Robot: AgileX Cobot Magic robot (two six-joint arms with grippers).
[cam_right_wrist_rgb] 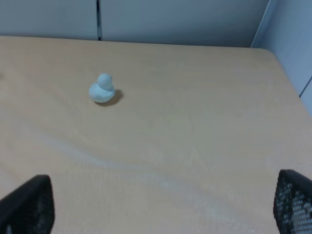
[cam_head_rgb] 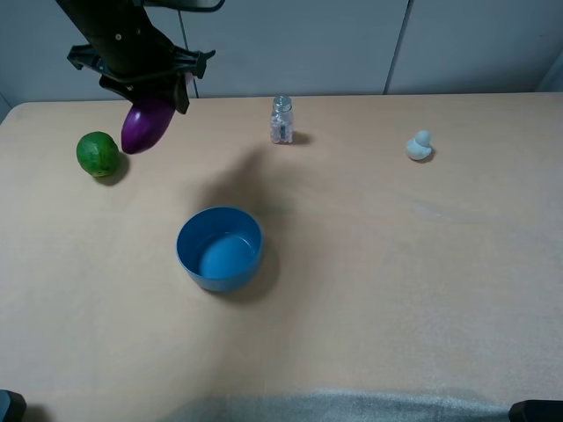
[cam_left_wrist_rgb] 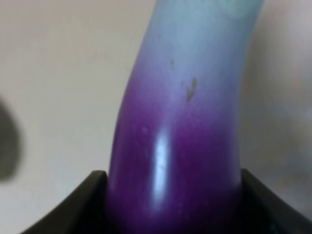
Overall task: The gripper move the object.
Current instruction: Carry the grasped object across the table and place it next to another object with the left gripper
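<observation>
My left gripper [cam_head_rgb: 151,88] is shut on the purple eggplant [cam_head_rgb: 146,125] and holds it in the air over the back left of the table, to the right of the green lime [cam_head_rgb: 98,154]. In the left wrist view the eggplant [cam_left_wrist_rgb: 180,146] fills the frame, purple fading to white, clamped between the dark fingers [cam_left_wrist_rgb: 73,207]. The blue bowl [cam_head_rgb: 220,248] stands empty on the table, nearer the front and to the right of the eggplant. My right gripper [cam_right_wrist_rgb: 161,209] is open and empty over the right part of the table; only its fingertips [cam_right_wrist_rgb: 29,204] show.
A small clear shaker [cam_head_rgb: 281,120] stands at the back middle. A pale blue toy duck [cam_head_rgb: 420,145] sits at the back right and also shows in the right wrist view [cam_right_wrist_rgb: 102,89]. The table's back edge meets a grey wall [cam_head_rgb: 352,44].
</observation>
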